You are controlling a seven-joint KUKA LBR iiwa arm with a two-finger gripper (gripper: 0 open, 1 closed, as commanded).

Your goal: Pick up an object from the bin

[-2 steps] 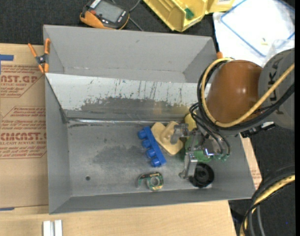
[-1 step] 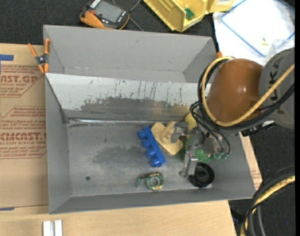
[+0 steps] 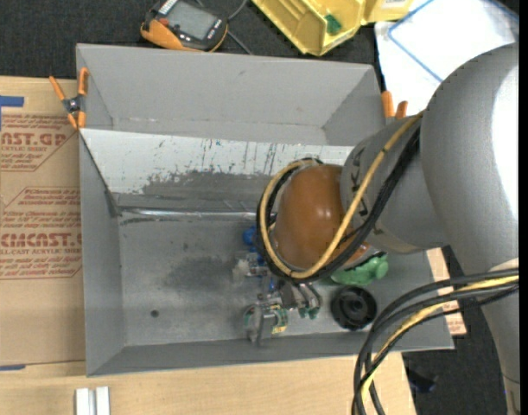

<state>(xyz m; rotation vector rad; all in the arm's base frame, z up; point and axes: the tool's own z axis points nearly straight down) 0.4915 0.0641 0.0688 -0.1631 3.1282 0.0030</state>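
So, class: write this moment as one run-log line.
gripper: low, by bin front wall | nearest: black ring, green lump

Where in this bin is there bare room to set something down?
The left half of the bin floor, from the left wall to the end effector, is bare. Crowded at right: green lump, black ring, the arm.

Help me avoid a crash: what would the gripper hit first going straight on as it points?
Likely the bin floor by the front wall: the gripper points down there, a black ring lying aside. Depth is unclear.
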